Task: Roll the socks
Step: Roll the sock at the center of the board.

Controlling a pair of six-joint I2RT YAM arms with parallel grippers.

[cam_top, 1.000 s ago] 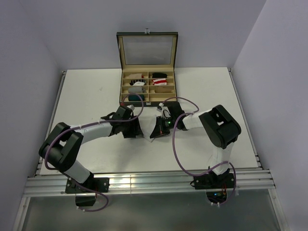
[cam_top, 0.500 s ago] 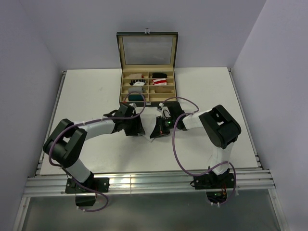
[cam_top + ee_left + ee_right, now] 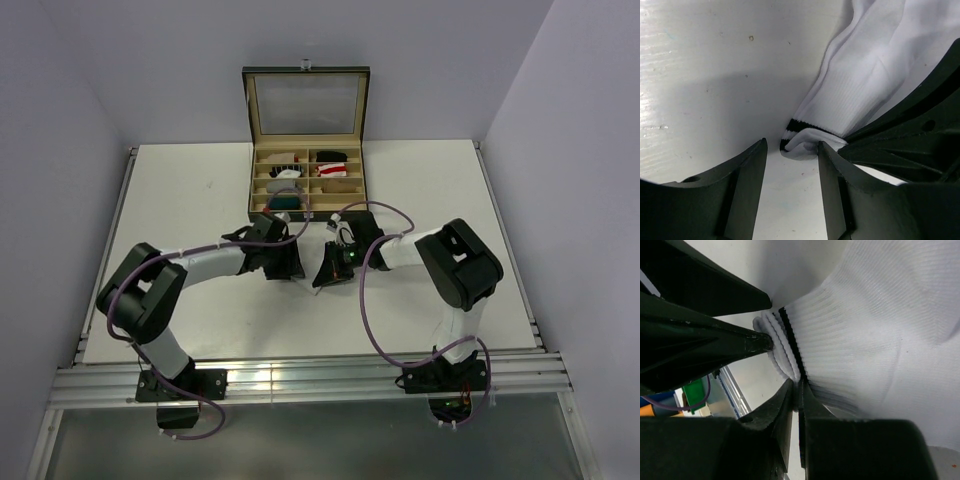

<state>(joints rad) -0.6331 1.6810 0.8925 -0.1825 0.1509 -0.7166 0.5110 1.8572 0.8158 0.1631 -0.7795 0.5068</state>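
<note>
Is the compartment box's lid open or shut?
Open: the lid stands upright behind the box, leaving its compartments exposed.

1. My top camera looks steeply down from behind, taking in the whole table (image 3: 180,200).
2. Left wrist camera: close over the white sock (image 3: 860,75).
3. Right wrist camera: closer still, same sock.

1 counter (image 3: 180,190), 1 open compartment box (image 3: 305,105), 2 robot arms (image 3: 200,265) (image 3: 455,265), 2 end effectors (image 3: 791,145) (image 3: 797,384), and 1 white sock (image 3: 855,75) with a dark-striped cuff.

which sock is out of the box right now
The white sock with dark cuff stripes, lying on the table; the others sit in the box compartments.
</note>
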